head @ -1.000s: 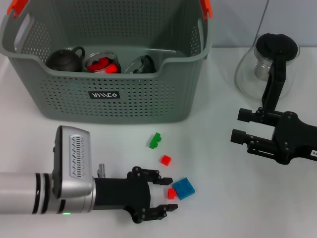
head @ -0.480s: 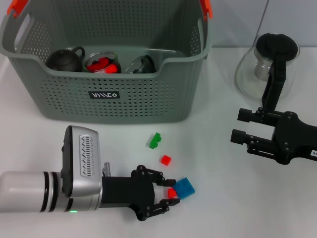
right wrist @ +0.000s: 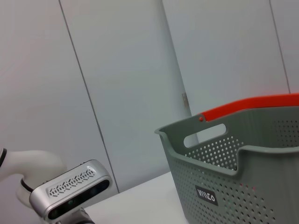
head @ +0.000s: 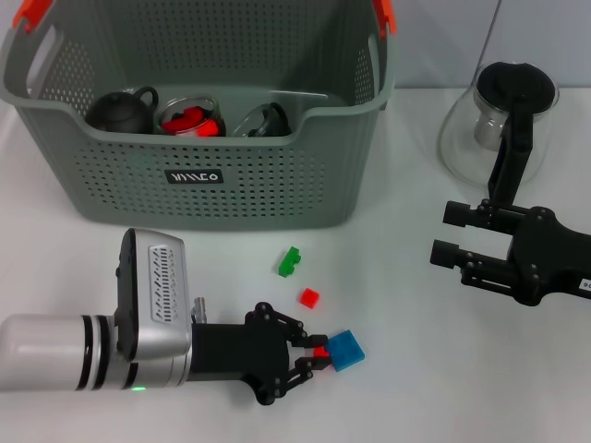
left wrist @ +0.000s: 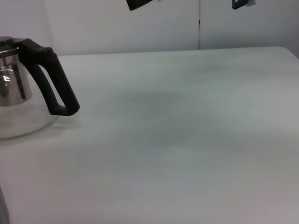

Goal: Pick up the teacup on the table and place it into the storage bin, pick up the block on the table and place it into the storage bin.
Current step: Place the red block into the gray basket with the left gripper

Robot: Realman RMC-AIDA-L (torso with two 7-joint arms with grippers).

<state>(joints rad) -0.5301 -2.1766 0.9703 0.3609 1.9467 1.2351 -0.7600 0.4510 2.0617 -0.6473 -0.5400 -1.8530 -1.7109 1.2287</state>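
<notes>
In front of the bin, the left hand pinches a small red block on the desk, touching a blue block; right of the bin, the right hand hovers spread

Grey perforated storage bin, orange clips; red, green, blue blocks.
</notes>
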